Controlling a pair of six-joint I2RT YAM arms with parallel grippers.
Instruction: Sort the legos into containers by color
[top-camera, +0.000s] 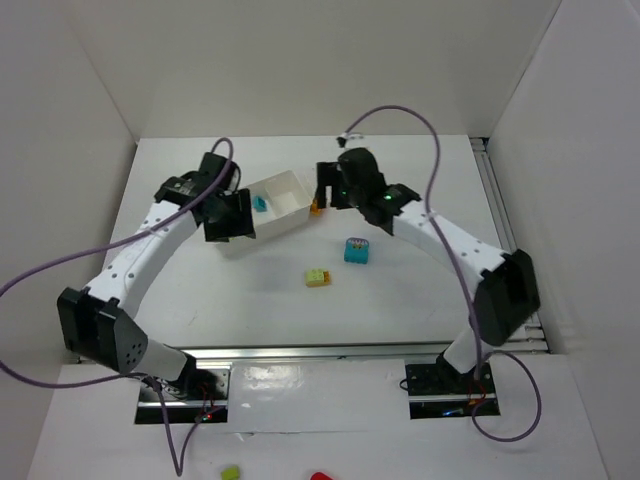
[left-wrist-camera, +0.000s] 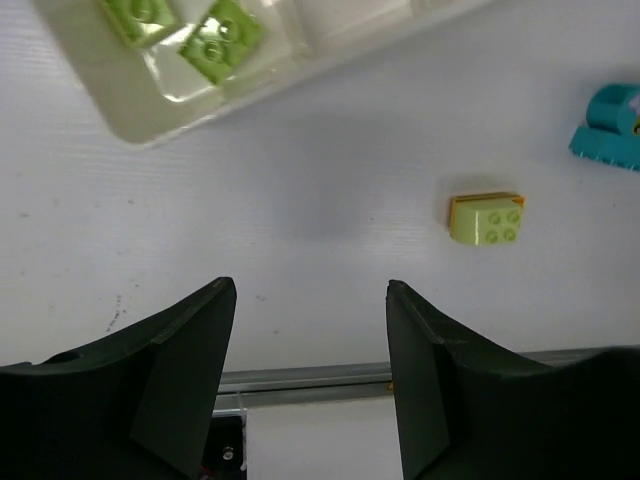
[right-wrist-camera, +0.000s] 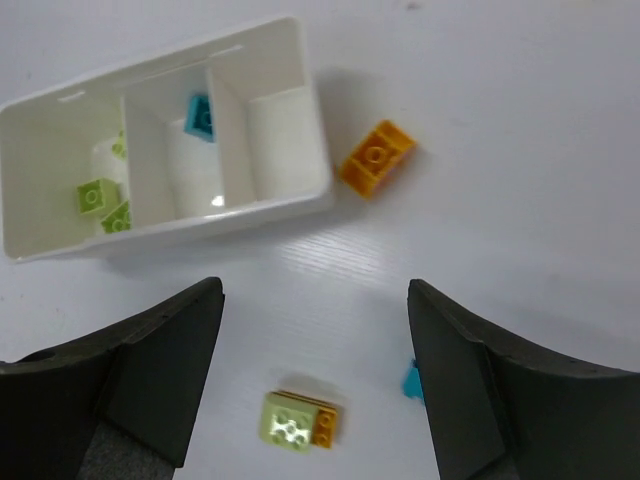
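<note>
**Bricks partly in the tray, both claws wide and empty**

The tray (right-wrist-camera: 250, 212) lies on the white worktop (top-camera: 400, 310) between my two arms. It is a white box split into three open compartments. In my right wrist view three lime bricks (right-wrist-camera: 92, 195) lie in the end compartment at the left of the picture. One cyan brick (right-wrist-camera: 200, 115) rests in the middle compartment, against the divider next to the empty one. My left wrist view shows two of the lime bricks side by side, studs up.

An orange brick (right-wrist-camera: 377, 157) lies on the worktop just beside the tray's other end, outside the wall. Well apart from the tray, toward my bases, sits a loose lime brick (right-wrist-camera: 290, 420) with orange showing along one side and its studs up. Near it, on my right-hand side in the top view, stands the larger cyan block (top-camera: 356, 250), with a patch of other colour on its top face. My right wrist view shows only a cyan corner of it past one finger.

My left claw (left-wrist-camera: 310, 290) hovers over bare worktop by the lime end of the tray, jaws spread wide with nothing between them. My right claw (right-wrist-camera: 315, 290) hangs above the worktop between the tray and the loose lime brick, fingers far apart and empty. In the top view it sits at the tray's right end, close to the orange brick.
</note>
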